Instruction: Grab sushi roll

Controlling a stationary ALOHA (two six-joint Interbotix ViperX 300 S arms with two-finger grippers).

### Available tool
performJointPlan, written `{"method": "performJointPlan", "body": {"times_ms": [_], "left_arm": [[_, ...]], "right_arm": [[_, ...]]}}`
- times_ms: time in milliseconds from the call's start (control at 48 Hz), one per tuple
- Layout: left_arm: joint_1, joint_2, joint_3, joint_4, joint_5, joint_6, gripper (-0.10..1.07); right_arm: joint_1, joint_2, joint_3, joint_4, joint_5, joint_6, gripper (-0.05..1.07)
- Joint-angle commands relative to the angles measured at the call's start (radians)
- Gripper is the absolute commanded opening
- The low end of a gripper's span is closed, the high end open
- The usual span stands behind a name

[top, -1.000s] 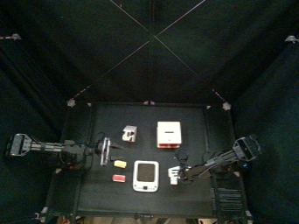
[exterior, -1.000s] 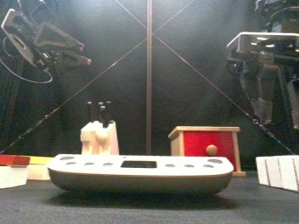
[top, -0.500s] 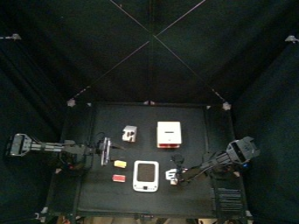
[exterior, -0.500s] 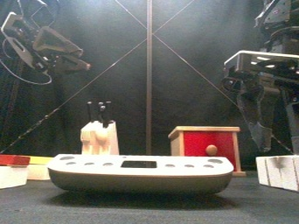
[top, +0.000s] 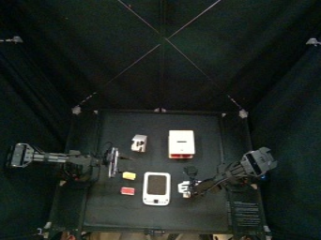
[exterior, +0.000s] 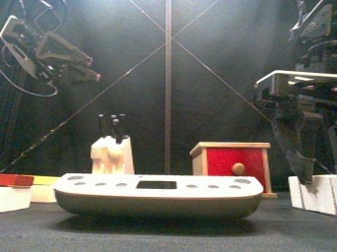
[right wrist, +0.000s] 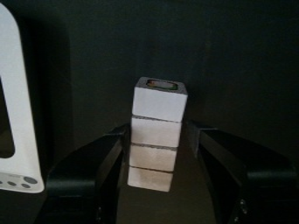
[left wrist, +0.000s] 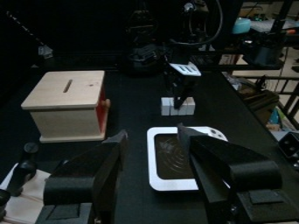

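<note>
The sushi roll (right wrist: 158, 103) is a short white stack with a darker-rimmed end, lying on the black table right of the white tray (top: 156, 188). My right gripper (right wrist: 160, 140) is open and its jaws straddle the roll, one on each side, without closing on it. In the front view this gripper (exterior: 302, 169) hangs just over the sushi roll (exterior: 313, 193) at the far right. In the top view the sushi roll (top: 189, 187) sits at the right arm's tip. My left gripper (left wrist: 156, 138) is open and empty, raised over the table's left side.
A wooden box with a red face (top: 183, 143) stands behind the tray. A white-and-brown piece (top: 138, 143) lies to its left. A yellow piece (top: 127, 174) and a red piece (top: 128, 189) lie left of the tray. The tray's edge (right wrist: 12, 105) runs close beside the roll.
My right gripper has come down from well above the table to the sushi roll, staying open. The left arm has not moved.
</note>
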Motion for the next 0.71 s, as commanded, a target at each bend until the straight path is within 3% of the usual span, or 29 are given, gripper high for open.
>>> {"method": "performJointPlan", "body": {"times_ms": [0,438,688], "left_arm": [[0.005,0.002,-0.011,-0.002,-0.005,0.002,0.86],[0.005,0.002,-0.009,-0.002,-0.003,0.0,0.86],[0.005,0.002,-0.008,-0.002,-0.005,0.0,0.86]], "right_arm": [[-0.008,-0.003,-0.008,0.002,-0.023,0.0,0.87],[-0.026,0.012,-0.006,0.011,-0.087,0.0,0.84],[-0.037,0.006,-0.003,0.011,-0.087,0.0,0.65]]}}
